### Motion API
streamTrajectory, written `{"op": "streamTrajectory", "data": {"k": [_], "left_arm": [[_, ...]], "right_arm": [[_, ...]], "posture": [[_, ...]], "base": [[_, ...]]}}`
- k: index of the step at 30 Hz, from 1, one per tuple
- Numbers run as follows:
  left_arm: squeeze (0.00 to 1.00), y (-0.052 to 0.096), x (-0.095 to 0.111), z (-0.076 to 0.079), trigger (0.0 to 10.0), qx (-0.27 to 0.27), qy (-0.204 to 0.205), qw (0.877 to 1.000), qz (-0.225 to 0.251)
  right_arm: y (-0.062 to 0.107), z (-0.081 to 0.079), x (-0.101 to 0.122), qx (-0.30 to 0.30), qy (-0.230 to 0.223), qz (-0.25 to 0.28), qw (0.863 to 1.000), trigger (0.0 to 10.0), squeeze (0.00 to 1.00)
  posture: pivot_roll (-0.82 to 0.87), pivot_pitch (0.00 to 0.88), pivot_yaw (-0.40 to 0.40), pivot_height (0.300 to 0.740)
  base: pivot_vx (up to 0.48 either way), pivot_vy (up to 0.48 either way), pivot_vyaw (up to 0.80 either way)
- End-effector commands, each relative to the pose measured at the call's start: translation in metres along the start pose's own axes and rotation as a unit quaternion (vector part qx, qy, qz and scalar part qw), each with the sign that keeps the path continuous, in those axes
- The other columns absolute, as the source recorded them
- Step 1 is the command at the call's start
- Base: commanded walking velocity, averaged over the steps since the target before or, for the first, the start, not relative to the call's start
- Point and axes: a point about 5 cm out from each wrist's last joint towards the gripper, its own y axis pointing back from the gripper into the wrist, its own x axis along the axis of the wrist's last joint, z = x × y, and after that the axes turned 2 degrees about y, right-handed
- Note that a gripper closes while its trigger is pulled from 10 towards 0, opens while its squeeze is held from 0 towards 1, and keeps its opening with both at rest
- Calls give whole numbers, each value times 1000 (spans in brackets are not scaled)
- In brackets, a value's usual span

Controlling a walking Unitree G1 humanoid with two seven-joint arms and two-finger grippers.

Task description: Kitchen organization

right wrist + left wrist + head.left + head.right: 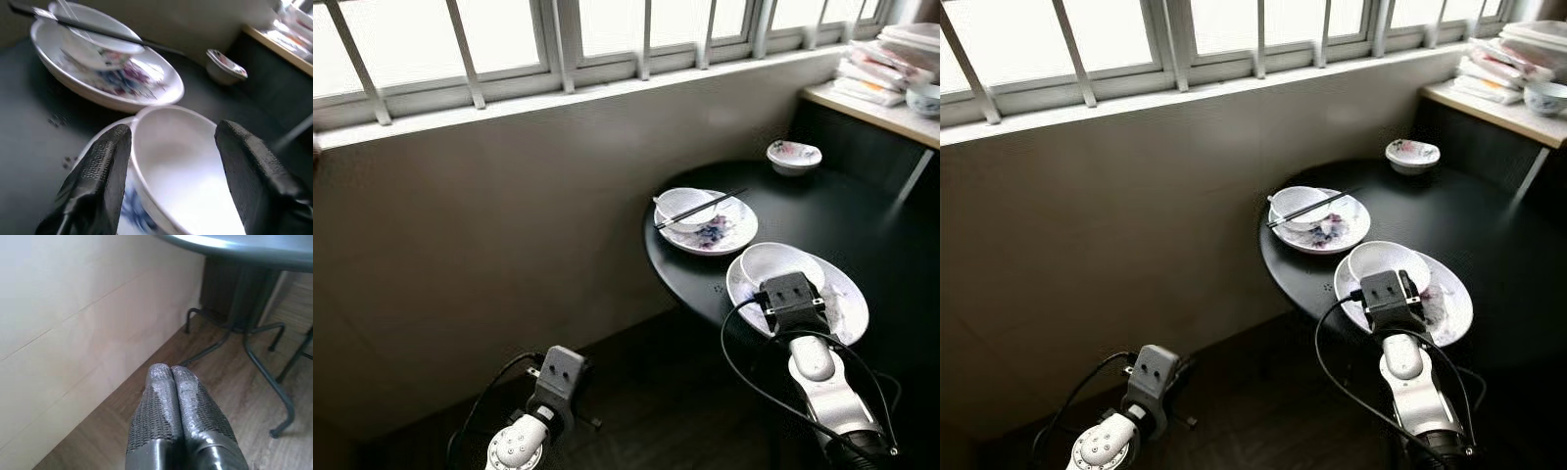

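Observation:
On the round black table (862,230) a white bowl (781,262) sits on a flowered plate (847,299) at the near edge. My right gripper (171,147) hangs over it, open, its fingers (105,169) straddling the bowl (181,171). Further back, a second plate (729,230) carries a bowl (683,206) with black chopsticks (700,209) laid across it. A small flowered bowl (794,155) stands at the table's far side. My left gripper (171,377) is shut with nothing in it, low beside the wall above the wooden floor (215,382).
A beige wall (509,225) under a barred window runs along the left. The table's metal legs (254,357) spread over the floor. A counter (876,108) at the back right carries stacked dishes (891,64) and a bowl (925,98).

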Motion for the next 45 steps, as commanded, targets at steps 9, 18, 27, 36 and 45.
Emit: {"op": "streamTrajectory", "data": {"k": [9,18,27,36,45], "left_arm": [[0,1,-2,0,10000,1,5,1000,-3],[0,1,-2,1,10000,-1,7,1000,-2],[0,1,-2,1,10000,-2,8,1000,-2],[0,1,-2,0,10000,-2,13,1000,-2],[0,1,-2,-1,10000,-5,16,1000,-3]], "right_arm": [[-5,-5,3,36,-3,10,999,10000,0],[-14,8,-12,57,1,-49,997,10000,0],[-17,12,-16,91,29,-65,993,10000,0],[-19,24,-29,61,34,-121,990,10000,0],[-18,28,-36,52,18,-146,988,10000,0]], "posture": [[-86,0,22,740],[-87,0,17,740],[-88,0,18,740],[-84,0,18,740],[-88,0,21,740]], "base": [[0,0,0],[0,0,0],[0,0,0],[0,0,0],[0,0,0]]}}
